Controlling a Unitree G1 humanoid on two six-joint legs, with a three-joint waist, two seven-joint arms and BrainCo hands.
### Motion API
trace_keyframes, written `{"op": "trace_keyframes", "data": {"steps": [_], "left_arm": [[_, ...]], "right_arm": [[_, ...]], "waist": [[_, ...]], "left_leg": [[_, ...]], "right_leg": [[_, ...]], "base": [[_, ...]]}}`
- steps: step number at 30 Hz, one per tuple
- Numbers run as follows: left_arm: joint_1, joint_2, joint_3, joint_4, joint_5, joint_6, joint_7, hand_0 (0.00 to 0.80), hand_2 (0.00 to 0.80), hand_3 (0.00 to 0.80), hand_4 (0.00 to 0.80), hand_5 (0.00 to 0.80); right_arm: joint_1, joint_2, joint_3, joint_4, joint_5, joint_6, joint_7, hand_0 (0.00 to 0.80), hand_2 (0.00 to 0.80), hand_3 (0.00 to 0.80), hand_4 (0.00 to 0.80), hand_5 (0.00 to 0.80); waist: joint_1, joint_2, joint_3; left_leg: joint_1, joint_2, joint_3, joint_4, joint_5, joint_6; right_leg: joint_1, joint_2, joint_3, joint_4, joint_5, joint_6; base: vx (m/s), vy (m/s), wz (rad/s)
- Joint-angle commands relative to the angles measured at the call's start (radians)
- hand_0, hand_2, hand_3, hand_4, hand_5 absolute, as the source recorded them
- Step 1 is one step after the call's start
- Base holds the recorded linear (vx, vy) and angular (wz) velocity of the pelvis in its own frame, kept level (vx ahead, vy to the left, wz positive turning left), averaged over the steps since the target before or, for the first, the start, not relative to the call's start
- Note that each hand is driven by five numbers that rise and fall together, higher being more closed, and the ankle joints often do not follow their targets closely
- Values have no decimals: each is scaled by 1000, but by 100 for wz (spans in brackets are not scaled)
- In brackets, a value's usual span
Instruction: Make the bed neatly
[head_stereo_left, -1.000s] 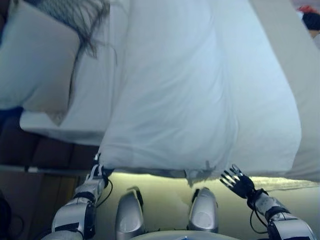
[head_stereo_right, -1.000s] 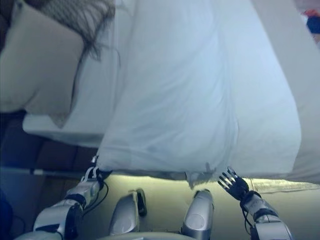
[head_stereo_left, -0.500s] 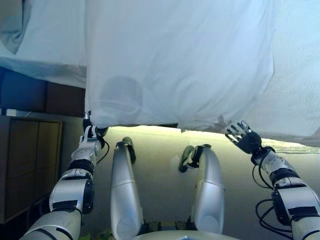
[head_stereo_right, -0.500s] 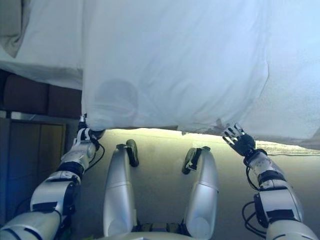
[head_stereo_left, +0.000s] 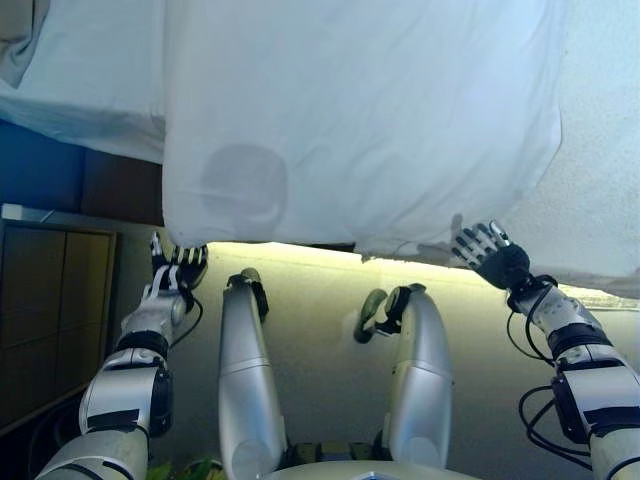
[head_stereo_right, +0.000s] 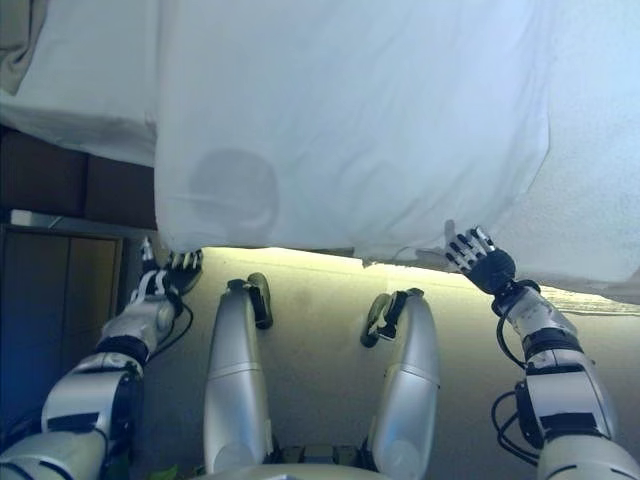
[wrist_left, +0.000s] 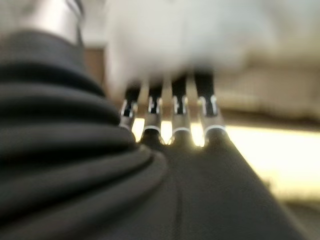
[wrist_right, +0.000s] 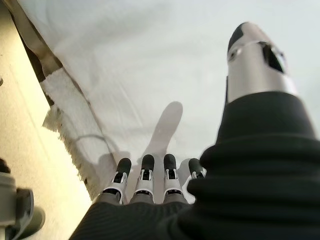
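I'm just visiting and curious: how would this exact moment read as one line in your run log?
task: make bed | left hand: open, under white duvet corner | right hand: open, at duvet's hanging edge | duvet: draped over bed side

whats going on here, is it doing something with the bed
The robot stands at the side of a bed, working on the white duvet whose edge hangs over toward it. Its left hand is just below the duvet's near left corner, fingers straight, not gripping. Its right hand is open too, fingers spread against the hanging edge further right. Neither hand holds cloth. A pillow shows at the far left.
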Motion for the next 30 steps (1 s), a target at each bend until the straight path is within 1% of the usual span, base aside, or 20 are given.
{"op": "trace_keyframes", "data": {"steps": [1,3,4,6,8,9,10,12,13,14,15,16,19,22,24,25,26,30], "left_arm": [[178,-21,-58,69,128,49,-110,0,0,0,0,0],[233,-39,-58,95,188,69,-155,0,0,0,0,0],[261,-41,-55,100,223,82,-176,0,0,0,0,0],[308,-49,-59,107,284,85,-210,0,0,0,0,0],[346,-35,-31,105,291,96,-306,0,0,0,0,0],[357,-22,-19,86,272,96,-375,0,0,0,0,0],[371,-13,-14,22,214,95,-434,0,0,0,0,0],[401,-16,-44,-166,116,75,-489,0,0,0,0,0],[422,-16,-72,-291,89,41,-548,0,0,0,0,0],[434,-19,-92,-357,84,-1,-608,0,0,0,0,0],[444,-28,-114,-422,74,-44,-632,0,0,0,0,0],[444,-32,-129,-465,59,-81,-694,0,0,0,0,0],[386,-34,-137,-570,53,-154,-808,0,0,0,0,0],[285,-30,-149,-657,51,-191,-809,0,0,0,0,0],[237,-26,-153,-683,58,-211,-775,0,0,0,0,0],[185,-14,-150,-689,71,-208,-748,0,0,0,0,0],[166,-8,-150,-686,78,-207,-737,0,0,0,0,0],[37,45,-147,-634,63,-179,-651,0,0,0,0,0]], "right_arm": [[110,30,-34,-13,47,-29,25,0,0,0,0,0],[131,44,-45,-20,49,-44,27,0,0,0,0,0],[142,43,-51,-30,48,-41,25,0,0,0,0,0],[161,42,-60,-43,45,-34,14,0,0,0,0,0],[179,39,-73,-42,28,-29,13,0,0,0,0,0],[189,34,-75,-49,26,-23,10,0,0,0,0,0],[206,32,-77,-65,28,-20,2,0,0,0,0,0],[248,41,-75,-109,43,-35,-23,0,0,0,0,0],[283,56,-71,-150,56,-56,-47,0,0,0,0,0],[302,64,-70,-174,67,-69,-61,0,0,0,0,0],[318,73,-69,-185,71,-83,-68,0,0,0,0,0],[325,76,-72,-183,69,-86,-67,0,0,0,0,0],[305,65,-73,-142,73,-61,-57,0,0,0,0,0],[271,60,-58,-98,69,-41,-42,0,0,0,0,0],[261,60,-52,-90,67,-33,-41,0,0,0,0,0],[256,56,-49,-83,67,-25,-41,0,0,0,0,0],[253,54,-48,-80,66,-23,-39,0,0,0,0,0],[247,35,-45,-49,45,-4,-12,0,0,0,0,0]], "waist": [[18,8,-110],[19,17,-110],[20,20,-108],[21,28,-104],[21,38,-103],[21,42,-101],[22,46,-101],[26,52,-98],[31,56,-95],[34,59,-94],[36,63,-94],[38,65,-95],[38,63,-100],[30,56,-103],[24,51,-103],[14,45,-104],[11,43,-102],[-20,25,-100]], "left_leg": [[97,0,72,-21,-99,1],[133,-1,80,-44,-98,-2],[151,0,83,-55,-98,-1],[186,1,87,-77,-95,-2],[227,3,93,-109,-91,-5],[245,5,95,-123,-89,-6],[262,5,96,-137,-86,-6],[285,0,94,-158,-81,-4],[293,-3,93,-168,-79,-2],[299,-5,94,-176,-76,0],[307,-8,94,-188,-71,2],[317,-8,97,-201,-67,2],[333,-6,97,-213,-70,-1],[332,-2,94,-204,-79,-4],[331,1,94,-199,-83,-5],[329,4,94,-193,-88,-5],[327,6,95,-191,-89,-5],[306,17,102,-172,-91,0]], "right_leg": [[42,-17,83,-109,89,133],[74,-19,76,-132,94,131],[89,-19,75,-143,96,131],[120,-18,75,-166,101,130],[155,-16,79,-191,105,129],[171,-16,81,-203,107,129],[188,-16,84,-217,112,128],[207,-16,86,-235,122,129],[214,-16,86,-245,130,129],[219,-15,85,-251,135,129],[226,-14,85,-259,142,131],[237,-15,81,-269,146,132],[256,-21,76,-281,145,132],[253,-21,83,-270,138,133],[248,-19,88,-261,133,134],[243,-18,93,-255,130,135],[239,-17,95,-251,128,136],[208,-5,111,-229,124,140]], "base": [[43,-43,13],[57,-33,10],[69,-22,2],[87,-7,0],[112,11,0],[114,12,-2],[104,10,-3],[66,7,-1],[33,0,1],[0,0,0],[36,8,2],[50,14,5],[63,11,-1],[55,16,0],[50,32,-1],[35,34,-4],[37,49,-5],[20,60,-7]]}}
